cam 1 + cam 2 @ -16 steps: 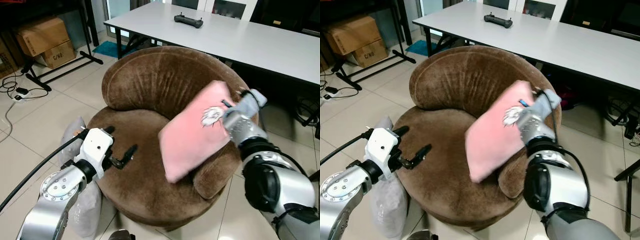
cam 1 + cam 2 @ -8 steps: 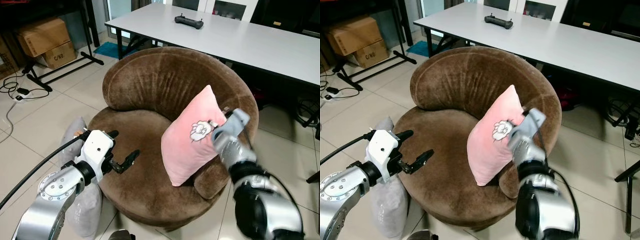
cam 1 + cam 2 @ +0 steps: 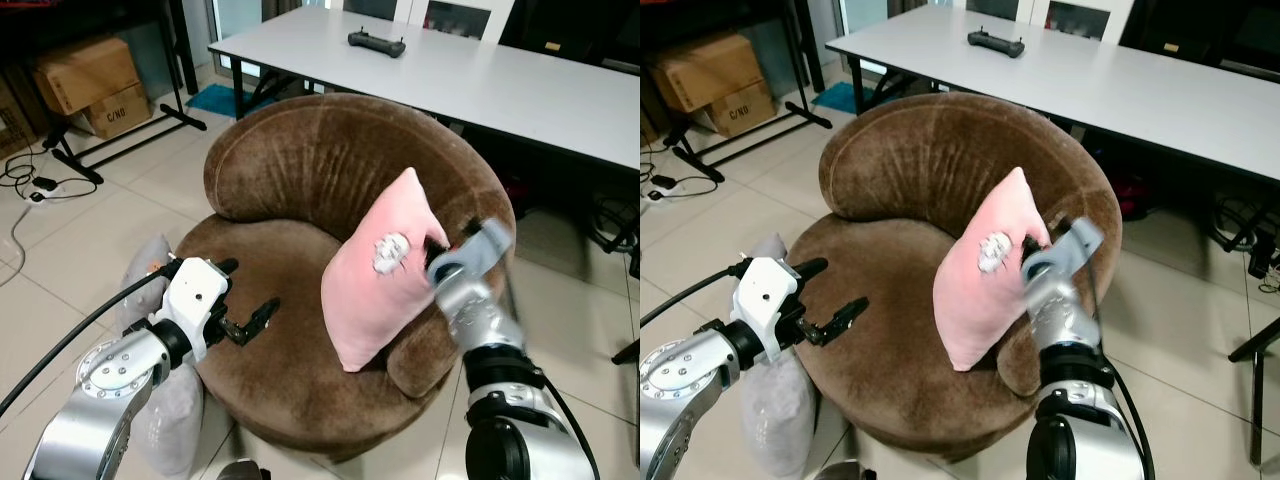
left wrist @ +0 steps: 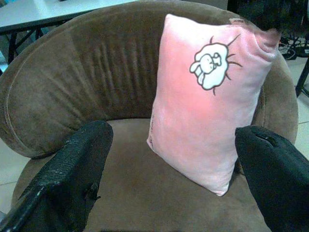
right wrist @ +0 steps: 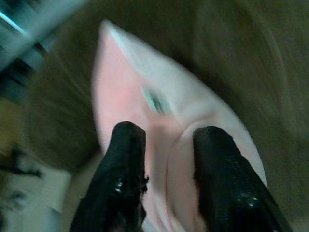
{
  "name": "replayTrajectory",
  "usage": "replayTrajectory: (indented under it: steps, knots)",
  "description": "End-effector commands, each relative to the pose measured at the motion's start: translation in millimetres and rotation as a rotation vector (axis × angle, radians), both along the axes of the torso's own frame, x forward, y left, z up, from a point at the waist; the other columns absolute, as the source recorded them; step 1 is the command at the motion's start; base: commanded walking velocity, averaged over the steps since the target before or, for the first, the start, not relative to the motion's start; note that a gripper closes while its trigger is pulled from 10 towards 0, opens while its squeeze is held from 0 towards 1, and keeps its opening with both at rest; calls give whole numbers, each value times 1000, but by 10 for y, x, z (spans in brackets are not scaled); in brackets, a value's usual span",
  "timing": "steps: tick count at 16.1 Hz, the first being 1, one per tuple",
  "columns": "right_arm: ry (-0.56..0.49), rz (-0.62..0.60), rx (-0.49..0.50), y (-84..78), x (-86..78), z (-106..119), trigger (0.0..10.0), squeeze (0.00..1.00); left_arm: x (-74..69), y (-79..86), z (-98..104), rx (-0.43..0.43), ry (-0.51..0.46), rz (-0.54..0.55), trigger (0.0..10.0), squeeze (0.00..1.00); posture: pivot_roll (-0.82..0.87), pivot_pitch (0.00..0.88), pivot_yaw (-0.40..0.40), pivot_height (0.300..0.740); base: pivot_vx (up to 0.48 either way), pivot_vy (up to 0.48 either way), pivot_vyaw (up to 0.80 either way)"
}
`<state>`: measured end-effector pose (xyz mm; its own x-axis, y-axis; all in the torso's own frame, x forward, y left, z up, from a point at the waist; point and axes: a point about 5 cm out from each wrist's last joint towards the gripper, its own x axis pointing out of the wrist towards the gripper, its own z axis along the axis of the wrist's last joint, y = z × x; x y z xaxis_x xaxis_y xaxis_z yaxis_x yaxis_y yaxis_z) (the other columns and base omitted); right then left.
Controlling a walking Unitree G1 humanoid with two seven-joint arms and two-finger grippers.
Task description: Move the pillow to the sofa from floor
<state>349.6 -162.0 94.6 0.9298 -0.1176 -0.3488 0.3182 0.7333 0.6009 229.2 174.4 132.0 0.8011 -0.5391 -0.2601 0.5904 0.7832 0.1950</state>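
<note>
A pink pillow with a white cartoon print stands on edge on the seat of the round brown sofa, leaning on its right armrest. My right gripper is at the pillow's upper right corner. In the right wrist view its fingers are open around a fold of the pink fabric. My left gripper hangs open over the front left of the seat, apart from the pillow. The left wrist view shows the pillow between its spread fingers.
A grey pillow lies on the tiled floor against the sofa's left side, under my left arm. Behind the sofa stands a white table with a black controller. Cardboard boxes and floor cables are at far left.
The pink pillow went from hanging tilted in the right gripper to standing on edge on the seat. The right gripper came down with it. The left gripper has hardly moved.
</note>
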Motion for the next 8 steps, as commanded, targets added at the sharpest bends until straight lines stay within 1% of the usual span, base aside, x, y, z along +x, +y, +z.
replayTrajectory:
  steps: [1, 3, 4, 5, 6, 8]
  knots:
    - [-73, -18, 27, -60, 13, 120, 10000, 1000, 6, -23, 18, 4, -5, -15, 10000, 0, 80, 0, -34, 740, 0, 0, 0]
    - [-149, -16, 70, -101, 8, 243, 10000, 1000, 5, -29, 14, -7, -10, -5, 10000, 0, 77, 0, -34, 740, 0, 0, 0]
    - [-228, -16, 120, -144, -31, 352, 10000, 1000, -9, -39, -3, -19, -10, 12, 10000, 0, 77, 0, -34, 740, 0, 0, 0]
    - [-273, 0, 126, -157, -67, 418, 10000, 1000, -18, -44, -16, -20, -14, 27, 10000, 0, 77, 0, -34, 740, 0, 0, 0]
    - [-330, 38, 72, -146, -105, 509, 10000, 1000, -14, -44, -18, -22, -29, 53, 10000, 0, 71, 0, -48, 740, 0, 0, 0]
    - [-357, 122, -152, -85, -206, 587, 10000, 1000, 7, -31, 6, -42, -85, 146, 10000, 0, 61, 0, -55, 740, 0, 0, 0]
